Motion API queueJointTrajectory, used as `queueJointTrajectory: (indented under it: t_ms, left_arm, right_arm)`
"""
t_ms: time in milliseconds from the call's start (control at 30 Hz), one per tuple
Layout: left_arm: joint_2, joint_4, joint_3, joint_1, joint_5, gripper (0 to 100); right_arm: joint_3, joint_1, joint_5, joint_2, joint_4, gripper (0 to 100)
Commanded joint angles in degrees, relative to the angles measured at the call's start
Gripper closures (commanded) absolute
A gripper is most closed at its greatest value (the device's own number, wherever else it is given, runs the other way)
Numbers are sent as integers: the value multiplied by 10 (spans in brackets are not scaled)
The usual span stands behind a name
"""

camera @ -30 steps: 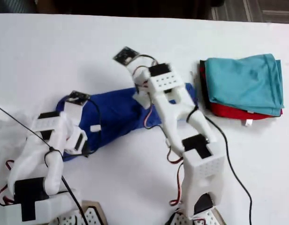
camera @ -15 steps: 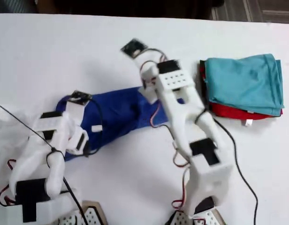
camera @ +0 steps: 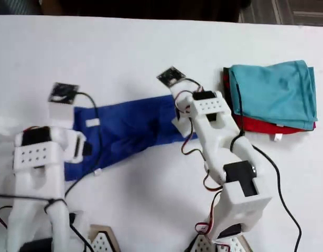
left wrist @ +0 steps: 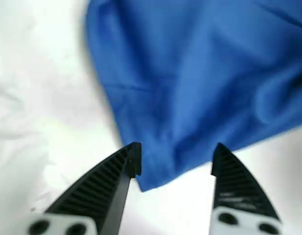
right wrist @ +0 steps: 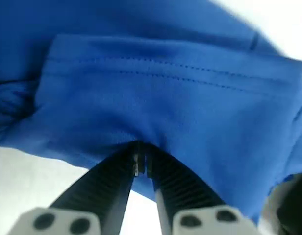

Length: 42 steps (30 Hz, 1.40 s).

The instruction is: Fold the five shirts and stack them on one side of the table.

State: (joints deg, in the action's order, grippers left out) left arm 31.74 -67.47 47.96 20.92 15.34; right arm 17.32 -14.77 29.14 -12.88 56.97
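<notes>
Slippage is the main risk. The right pincer [right wrist: 140,156] is clenched on a thin fold at the hemmed edge of the long blue shirt of soft knit cloth [camera: 130,131]. So little fabric sits between its tips that a sharp pull could, I judge, slip the edge free. The left pincer [left wrist: 175,152] is released, its two black jaws spread to either side of the shirt's other end, with the cloth running away ahead of the tips. It grips nothing. If it closes too high it may catch only one layer, and the fold would come out skewed. The shirt lies stretched on the white table [camera: 151,42] between the two pincers, creased along its middle and already folded lengthwise into a long strip.

Beyond the right pincer, on its outer side and apart from the blue cloth, a folded teal shirt [camera: 271,94] rests on a folded red shirt [camera: 256,125]. A wide swing that way could knock this stack askew. Just beside the left pincer, on its outer side, lies crumpled white cloth [left wrist: 13,122], near enough to be snagged along with the corner. A black cable [camera: 100,139] from the left arm trails across the blue shirt and might drag on it.
</notes>
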Motion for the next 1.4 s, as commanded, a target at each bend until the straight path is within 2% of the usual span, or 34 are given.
queueJointTrajectory:
  t_ms: [0,167,433,667,967,1067,1233,1367]
  left_arm:
    - [-61,30,-23,27,-4,735]
    - [-166,66,-35,28,-7,736]
    - [-246,65,-102,28,-32,733]
    - [-267,28,-159,51,-76,732]
    - [-270,33,-167,68,-84,733]
    - [-278,33,-167,68,-109,733]
    - [-376,25,-193,65,-111,734]
    - [-461,-20,-262,59,-109,736]
  right_arm:
    - [15,26,37,41,-9,980]
    - [20,53,57,42,-8,980]
    - [18,36,57,58,3,980]
    - [18,15,58,173,51,980]
    - [18,-15,58,281,101,980]
    - [18,-16,58,307,119,980]
    - [18,-14,58,349,140,980]
    - [18,-14,58,370,150,980]
